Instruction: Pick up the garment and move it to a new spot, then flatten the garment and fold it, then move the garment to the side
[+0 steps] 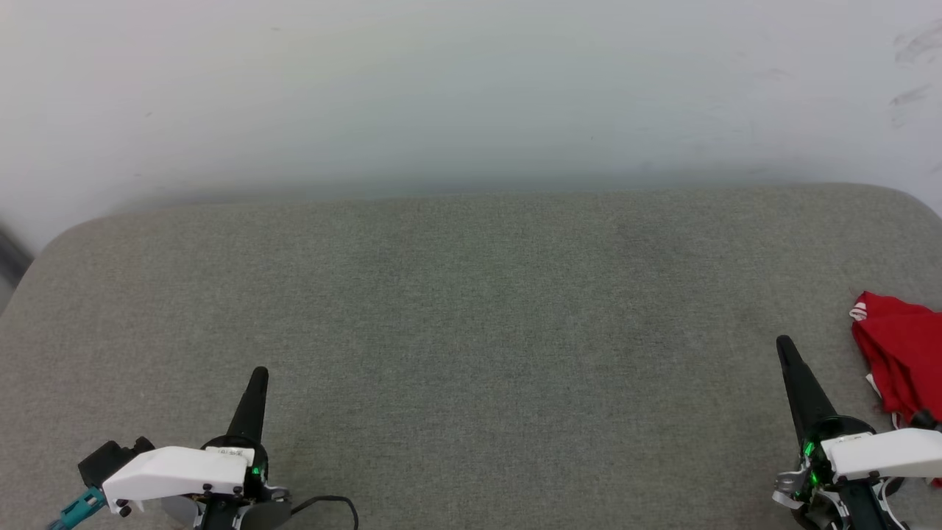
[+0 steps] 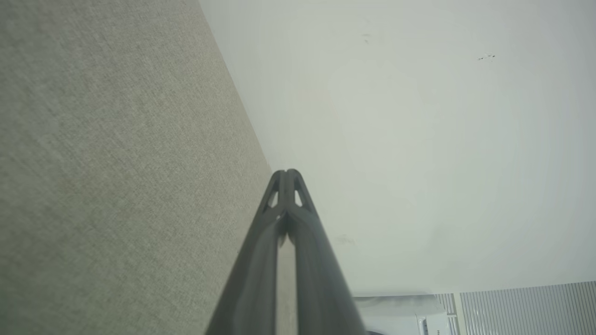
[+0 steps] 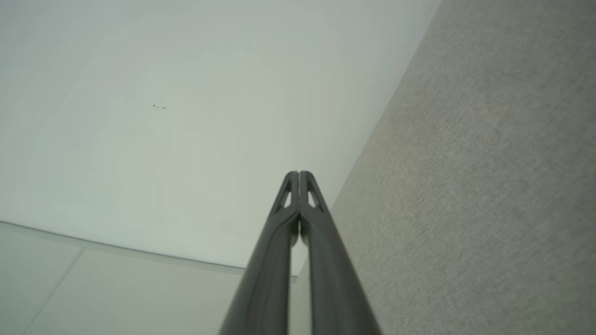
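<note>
Garment [image 1: 904, 353], red and crumpled, lay at the far right edge of the grey padded surface [image 1: 471, 309], partly cut off by the border of the head view. It was just beside the right gripper [image 1: 786, 346], on its outer side, and well apart from the left gripper [image 1: 259, 375]. So the right arm was clearly the nearer one, and I judged it would have to turn outward to reach the cloth. Both pairs of fingers [image 3: 298, 179] were pressed together and held nothing. The long axis of the heap could not be told.
</note>
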{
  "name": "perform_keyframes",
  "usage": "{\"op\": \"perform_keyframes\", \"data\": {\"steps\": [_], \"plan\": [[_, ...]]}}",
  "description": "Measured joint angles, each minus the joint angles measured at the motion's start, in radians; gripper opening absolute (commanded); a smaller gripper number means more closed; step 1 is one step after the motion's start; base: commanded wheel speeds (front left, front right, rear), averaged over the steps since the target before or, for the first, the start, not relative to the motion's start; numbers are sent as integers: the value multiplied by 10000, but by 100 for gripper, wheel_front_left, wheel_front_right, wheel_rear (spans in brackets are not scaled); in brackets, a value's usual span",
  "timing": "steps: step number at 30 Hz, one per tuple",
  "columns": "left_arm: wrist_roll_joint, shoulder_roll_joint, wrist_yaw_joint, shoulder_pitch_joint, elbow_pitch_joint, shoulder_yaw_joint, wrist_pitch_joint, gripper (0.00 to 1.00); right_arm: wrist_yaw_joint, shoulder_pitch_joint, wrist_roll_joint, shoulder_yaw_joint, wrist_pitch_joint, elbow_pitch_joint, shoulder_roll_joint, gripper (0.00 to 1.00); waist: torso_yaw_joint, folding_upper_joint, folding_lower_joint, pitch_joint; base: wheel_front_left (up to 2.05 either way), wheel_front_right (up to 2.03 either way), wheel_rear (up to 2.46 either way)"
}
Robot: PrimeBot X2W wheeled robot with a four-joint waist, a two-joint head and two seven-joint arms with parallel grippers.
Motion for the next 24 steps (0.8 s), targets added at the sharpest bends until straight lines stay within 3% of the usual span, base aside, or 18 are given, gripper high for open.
{"op": "perform_keyframes", "data": {"steps": [24], "plan": [[-1446,-274,-378,-250,125,454,499,0,0,-276,1818,-128,84,464,50,0,97,0,-1,55,0,0,0]]}}
